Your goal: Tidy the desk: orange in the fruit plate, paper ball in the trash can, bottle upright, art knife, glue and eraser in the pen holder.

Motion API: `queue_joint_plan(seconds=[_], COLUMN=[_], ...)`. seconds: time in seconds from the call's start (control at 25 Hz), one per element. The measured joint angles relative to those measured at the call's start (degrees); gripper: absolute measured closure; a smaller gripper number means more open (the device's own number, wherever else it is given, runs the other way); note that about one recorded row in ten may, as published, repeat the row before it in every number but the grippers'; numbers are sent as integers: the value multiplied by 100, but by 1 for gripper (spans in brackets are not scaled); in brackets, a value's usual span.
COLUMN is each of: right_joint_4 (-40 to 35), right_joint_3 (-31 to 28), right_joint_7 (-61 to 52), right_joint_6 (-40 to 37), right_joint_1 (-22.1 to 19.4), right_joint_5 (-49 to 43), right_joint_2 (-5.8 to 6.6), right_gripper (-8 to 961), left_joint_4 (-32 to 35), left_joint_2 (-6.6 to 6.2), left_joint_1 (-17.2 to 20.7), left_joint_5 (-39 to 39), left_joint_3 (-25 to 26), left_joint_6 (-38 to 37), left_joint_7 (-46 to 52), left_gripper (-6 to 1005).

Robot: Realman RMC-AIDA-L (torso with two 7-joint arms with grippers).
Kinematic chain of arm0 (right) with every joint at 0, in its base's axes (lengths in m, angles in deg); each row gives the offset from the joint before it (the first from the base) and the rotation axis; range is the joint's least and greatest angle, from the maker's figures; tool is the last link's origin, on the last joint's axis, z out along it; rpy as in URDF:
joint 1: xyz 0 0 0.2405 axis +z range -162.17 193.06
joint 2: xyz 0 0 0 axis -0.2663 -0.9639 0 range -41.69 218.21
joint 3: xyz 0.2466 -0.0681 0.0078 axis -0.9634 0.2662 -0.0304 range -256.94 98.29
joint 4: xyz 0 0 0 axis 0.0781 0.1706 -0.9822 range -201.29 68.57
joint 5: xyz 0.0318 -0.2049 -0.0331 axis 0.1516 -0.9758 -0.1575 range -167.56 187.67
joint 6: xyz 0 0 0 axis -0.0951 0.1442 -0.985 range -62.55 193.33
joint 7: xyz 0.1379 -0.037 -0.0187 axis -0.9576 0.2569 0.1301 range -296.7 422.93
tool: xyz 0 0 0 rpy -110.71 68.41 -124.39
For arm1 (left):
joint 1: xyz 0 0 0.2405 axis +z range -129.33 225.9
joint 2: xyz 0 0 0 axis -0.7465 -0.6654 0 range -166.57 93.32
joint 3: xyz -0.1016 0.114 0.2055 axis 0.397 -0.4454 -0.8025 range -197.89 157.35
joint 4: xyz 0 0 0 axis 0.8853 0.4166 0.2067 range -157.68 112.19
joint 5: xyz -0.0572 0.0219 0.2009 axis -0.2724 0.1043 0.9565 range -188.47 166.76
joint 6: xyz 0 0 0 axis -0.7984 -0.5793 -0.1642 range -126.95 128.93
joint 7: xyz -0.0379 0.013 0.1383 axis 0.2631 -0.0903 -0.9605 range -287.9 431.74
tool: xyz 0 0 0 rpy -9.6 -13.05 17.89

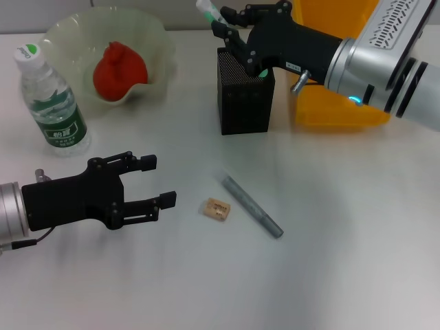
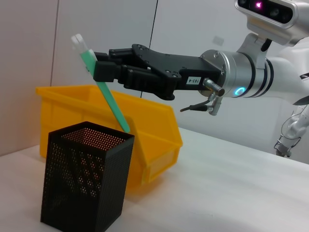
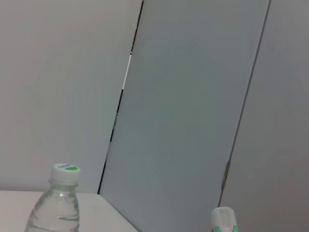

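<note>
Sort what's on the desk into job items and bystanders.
Job: bottle, upright; red fruit in the plate; green stick held by the right claw over the pen holder; eraser; grey pen-like tool; left claw, open.
Bystanders: yellow bin.

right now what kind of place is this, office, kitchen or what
Probably a robot lab set up as a mock desk: a plain white table before bare wall panels, with a mesh pen holder, a yellow bin and a water bottle. The right gripper holds a green stick over the holder.

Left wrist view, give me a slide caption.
Right gripper holds the green stick over the black mesh pen holder.
</note>
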Motion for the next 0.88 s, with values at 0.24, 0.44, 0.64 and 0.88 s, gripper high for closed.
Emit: queue_joint_plan(seconds=[0.24,0.44,0.64,0.88], right_joint_4=[5,5,4,11], right_joint_3=[63,74,88,347], right_joint_7=[107,431,663,940], right_joint_6=[44,-1,-2,52], right_joint_1=[20,5,19,16], right_joint_5=[-12,-8,-26,-8], right_joint_2=[0,0,0,0], right_gripper=[753,750,747,743], left_joint_4=[11,2,-15,-30], left_joint_2=[10,10,8,8], left_joint_1=[0,-3,-16,-14], left_joint_5=[-2,-2,4,-1], left_joint_3=[-7,-10,-17,0], left_joint_6=[0,0,-6,-9], left_joint_7=[-17,-67,-69,-61], left_gripper=[198,198,198,198])
